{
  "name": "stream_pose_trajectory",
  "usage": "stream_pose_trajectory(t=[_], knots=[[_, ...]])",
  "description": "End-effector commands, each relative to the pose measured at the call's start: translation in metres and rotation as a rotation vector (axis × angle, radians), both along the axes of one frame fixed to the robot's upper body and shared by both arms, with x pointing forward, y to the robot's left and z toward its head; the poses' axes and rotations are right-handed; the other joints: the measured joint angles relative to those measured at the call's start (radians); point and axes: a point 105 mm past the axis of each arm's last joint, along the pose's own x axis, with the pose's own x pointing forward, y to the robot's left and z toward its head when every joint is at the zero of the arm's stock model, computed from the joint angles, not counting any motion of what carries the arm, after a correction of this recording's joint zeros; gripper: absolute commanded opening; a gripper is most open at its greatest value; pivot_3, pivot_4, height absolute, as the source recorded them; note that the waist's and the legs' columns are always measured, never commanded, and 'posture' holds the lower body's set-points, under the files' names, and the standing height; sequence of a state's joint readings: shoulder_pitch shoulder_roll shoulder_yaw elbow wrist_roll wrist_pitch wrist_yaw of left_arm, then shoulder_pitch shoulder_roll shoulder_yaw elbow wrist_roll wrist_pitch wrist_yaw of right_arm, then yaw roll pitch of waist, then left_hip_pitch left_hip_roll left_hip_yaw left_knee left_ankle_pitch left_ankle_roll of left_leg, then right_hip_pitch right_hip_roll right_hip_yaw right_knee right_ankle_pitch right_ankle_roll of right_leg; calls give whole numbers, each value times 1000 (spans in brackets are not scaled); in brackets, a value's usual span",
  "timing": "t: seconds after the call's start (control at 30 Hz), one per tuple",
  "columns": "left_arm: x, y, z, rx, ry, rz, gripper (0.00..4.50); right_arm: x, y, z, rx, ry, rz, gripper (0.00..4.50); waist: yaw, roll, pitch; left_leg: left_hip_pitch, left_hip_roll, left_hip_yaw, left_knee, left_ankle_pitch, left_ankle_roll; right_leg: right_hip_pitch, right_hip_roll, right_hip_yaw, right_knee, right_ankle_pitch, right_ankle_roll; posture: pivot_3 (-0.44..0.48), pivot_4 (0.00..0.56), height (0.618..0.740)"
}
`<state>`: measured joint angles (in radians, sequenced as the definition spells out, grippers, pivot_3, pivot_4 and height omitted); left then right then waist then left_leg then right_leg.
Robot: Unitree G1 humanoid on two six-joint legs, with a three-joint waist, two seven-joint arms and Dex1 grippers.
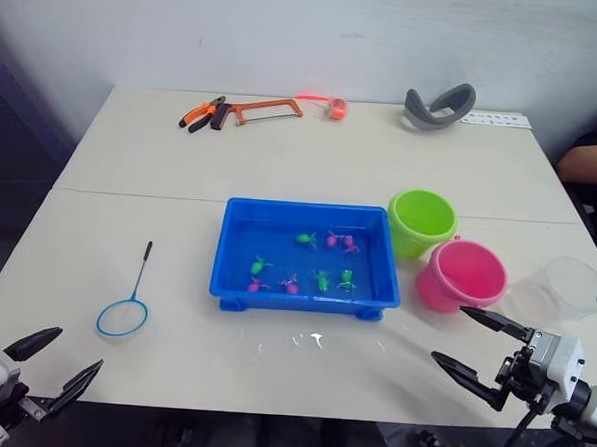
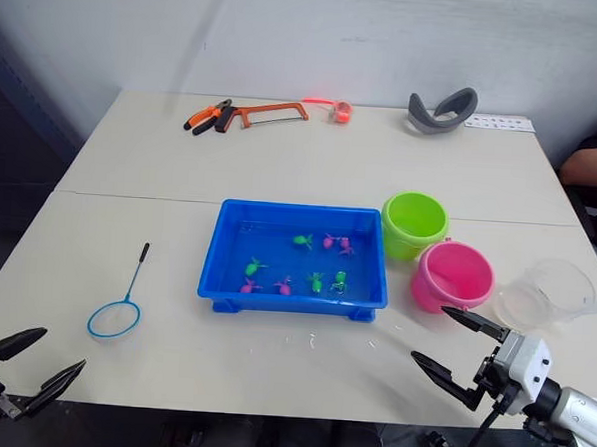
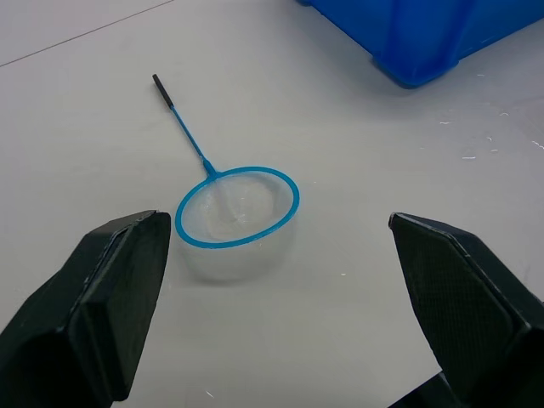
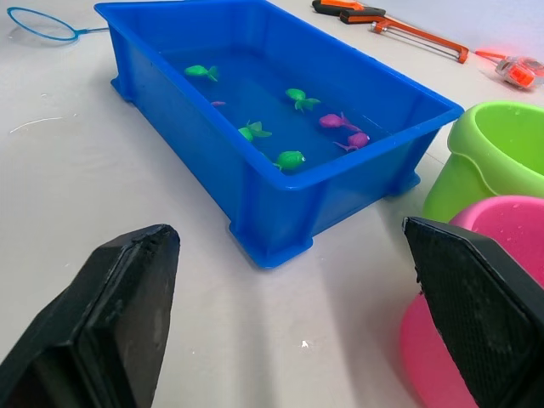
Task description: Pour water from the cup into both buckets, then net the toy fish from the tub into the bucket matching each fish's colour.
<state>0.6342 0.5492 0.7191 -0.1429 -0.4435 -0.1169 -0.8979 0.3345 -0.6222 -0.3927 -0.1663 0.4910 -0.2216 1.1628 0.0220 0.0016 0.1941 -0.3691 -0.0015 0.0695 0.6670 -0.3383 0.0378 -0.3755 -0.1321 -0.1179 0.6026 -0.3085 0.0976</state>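
Right gripper [image 1: 482, 343]: fingers spread wide, empty, low at the near table edge. Left gripper [image 1: 53, 365]: likewise wide and empty, at the near left corner.

Cup [image 1: 562, 288]: clear, tipped on its side at the table's right edge, just beyond and to the right of the right gripper; the pink bucket [image 1: 463, 274] sits close on its left. Right arm plainly the nearer; little room between cup, bucket and edge.

Green bucket [image 1: 421, 220]: touching or nearly touching the pink one, beside the tub [image 1: 234, 276].

Toy fish [image 1: 322, 279]: in the tub's water.

Net [image 1: 123, 317]: flat ahead of the left gripper, handle pointing away; open table around.
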Motion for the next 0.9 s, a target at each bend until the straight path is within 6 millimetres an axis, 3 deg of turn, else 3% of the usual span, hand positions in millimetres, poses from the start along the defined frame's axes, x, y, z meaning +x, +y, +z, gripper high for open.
stream_pose_trajectory(t=[0.03, 0.17, 0.27, 0.37, 0.6, 0.8, 0.9], knots=[[7, -5, 12, -31, -26, -44, 4473, -1, 0, 3, 7, -23, -13, 4500, 0, 0, 0, 0, 0, 0, 0, 0, 0, 0, 0, 0, 0, 0, 0, 0, 150, 740], [16, -31, 36, -184, -34, -190, 4473, -5, -5, 4, 22, -19, -52, 4500, 4, -1, -1, 0, 0, -1, 1, 1, 0, 0, 0, 0, 2, 0, 0, 0, 150, 740], [25, -62, 52, -260, -37, -331, 4473, -11, -18, 13, 33, -42, -141, 4500, 1, 0, 0, 0, 0, -1, 1, 1, 0, 1, -1, 0, 1, 0, 0, 0, 150, 740], [30, -92, 55, -274, -7, -467, 4473, -19, -29, 18, 49, -46, -227, 4500, 2, 3, -1, 0, 0, -1, 1, 1, -1, 1, 0, 0, 2, 0, 0, 0, 150, 740], [53, -159, 72, -348, -52, -742, 4473, -58, -74, 25, 150, -91, -637, 4500, 4, 8, -5, 1, -1, 0, 1, 3, -2, 1, 1, 1, 5, 0, 0, 0, 150, 740], [65, -184, 87, -386, -110, -812, 4473, -96, -106, 10, 247, -105, -1007, 4500, -5, 12, -7, 3, -1, 1, -1, 3, -3, 0, 2, 3, 6, 0, 0, 0, 150, 740], [66, -193, 91, -403, -116, -846, 4473, -105, -116, -2, 277, -107, -1153, 4500, -9, 13, -8, 4, 0, 2, -2, 3, -4, 0, 3, 5, 7, 0, 0, 0, 150, 740]])
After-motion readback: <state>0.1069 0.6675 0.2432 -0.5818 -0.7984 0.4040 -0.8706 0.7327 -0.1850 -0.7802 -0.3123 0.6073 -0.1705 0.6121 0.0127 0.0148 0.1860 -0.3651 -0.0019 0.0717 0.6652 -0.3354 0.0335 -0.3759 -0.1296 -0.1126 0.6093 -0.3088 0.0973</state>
